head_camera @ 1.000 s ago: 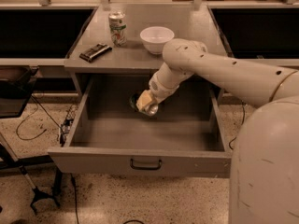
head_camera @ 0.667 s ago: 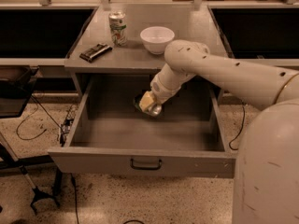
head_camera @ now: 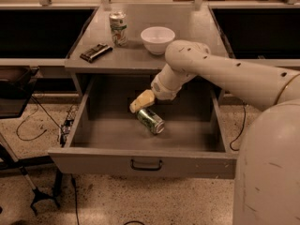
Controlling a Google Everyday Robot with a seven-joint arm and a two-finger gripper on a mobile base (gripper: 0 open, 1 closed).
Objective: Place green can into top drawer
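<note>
The green can (head_camera: 151, 121) lies on its side on the floor of the open top drawer (head_camera: 93, 161), near the middle, with a silver end facing the front right. My gripper (head_camera: 142, 101) hangs inside the drawer just above and behind the can, at its upper left. It is open and holds nothing. The arm reaches in from the right, over the counter's front edge. The drawer's dark pull handle (head_camera: 146, 164) shows at the centre of the front panel.
On the counter (head_camera: 187, 18) above the drawer stand a mostly white can (head_camera: 118, 28), a white bowl (head_camera: 157, 39) and a dark flat packet (head_camera: 95, 52). Cables and a dark stand foot (head_camera: 37, 198) lie on the floor at the left.
The can was in my gripper above the drawer floor; now it lies free on the floor and the gripper has lifted slightly up and away from it.
</note>
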